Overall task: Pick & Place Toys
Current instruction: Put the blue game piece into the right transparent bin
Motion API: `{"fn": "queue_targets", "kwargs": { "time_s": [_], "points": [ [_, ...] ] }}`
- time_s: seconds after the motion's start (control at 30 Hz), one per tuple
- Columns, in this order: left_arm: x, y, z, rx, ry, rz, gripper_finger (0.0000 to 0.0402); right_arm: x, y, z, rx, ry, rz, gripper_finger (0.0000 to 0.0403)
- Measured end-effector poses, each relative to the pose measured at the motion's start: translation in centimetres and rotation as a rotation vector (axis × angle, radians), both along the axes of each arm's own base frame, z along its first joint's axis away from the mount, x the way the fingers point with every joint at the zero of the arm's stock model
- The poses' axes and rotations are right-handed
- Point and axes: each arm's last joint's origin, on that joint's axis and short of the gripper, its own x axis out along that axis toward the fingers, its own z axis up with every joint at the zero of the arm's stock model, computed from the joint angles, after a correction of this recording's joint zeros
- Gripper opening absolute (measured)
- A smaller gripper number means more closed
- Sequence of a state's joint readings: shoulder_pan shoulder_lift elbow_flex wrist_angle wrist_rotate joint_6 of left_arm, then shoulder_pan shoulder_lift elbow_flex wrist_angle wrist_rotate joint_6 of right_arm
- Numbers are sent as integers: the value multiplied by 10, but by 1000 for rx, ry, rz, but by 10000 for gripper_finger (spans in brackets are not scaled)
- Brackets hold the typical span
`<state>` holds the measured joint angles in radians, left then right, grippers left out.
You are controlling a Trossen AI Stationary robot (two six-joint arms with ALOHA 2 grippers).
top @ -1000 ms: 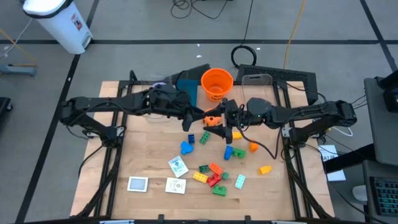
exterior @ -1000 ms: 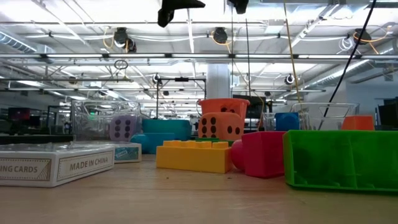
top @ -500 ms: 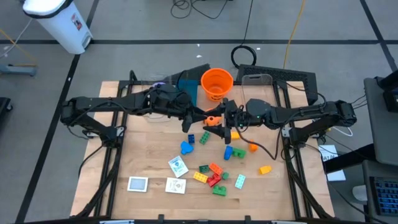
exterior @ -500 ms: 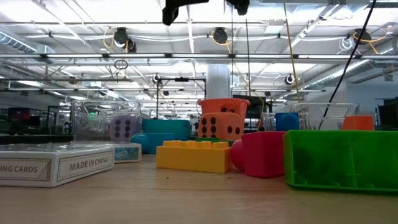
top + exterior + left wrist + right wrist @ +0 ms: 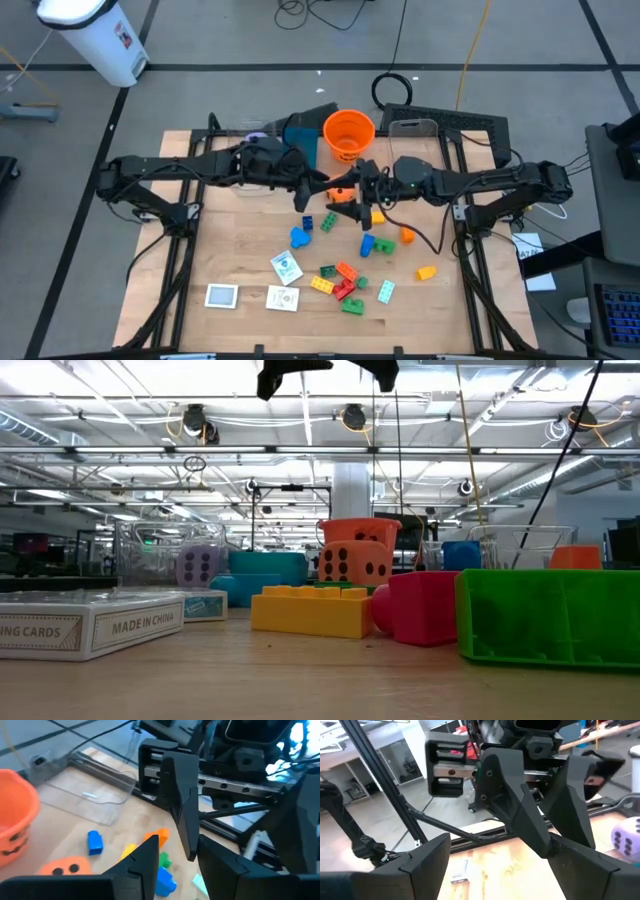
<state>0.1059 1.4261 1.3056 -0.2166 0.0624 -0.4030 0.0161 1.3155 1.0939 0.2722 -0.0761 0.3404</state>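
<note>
White card box (image 5: 90, 622) lettered "MADE IN CHINA" ("ING CARDS" beside); left end effector (image 5: 322, 184) empty, part-open, right end effector (image 5: 352, 187) spread wide.

Pale wooden desk (image 5: 240, 250). Near its far edge, orange bucket (image 5: 349, 132) beside teal box (image 5: 301, 134). At mid-desk, scattered bricks (image 5: 342, 281) in red, green, yellow, blue, with orange dice (image 5: 343, 194) beyond them. Toward the near left corner, three flat white cards (image 5: 222, 295).
</note>
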Motion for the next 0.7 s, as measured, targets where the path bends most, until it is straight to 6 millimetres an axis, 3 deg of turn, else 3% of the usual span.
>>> {"fn": "queue_targets", "kwargs": {
  "time_s": [0.4, 0.7],
  "points": [
    [-4, 2, -3, 46, 49, 33, 136, 0, 1, -3, 18, 24, 24, 309],
    [-17, 5, 9, 83, 31, 89, 136, -1, 4, -2, 18, 27, 66, 308]
  ]
}}
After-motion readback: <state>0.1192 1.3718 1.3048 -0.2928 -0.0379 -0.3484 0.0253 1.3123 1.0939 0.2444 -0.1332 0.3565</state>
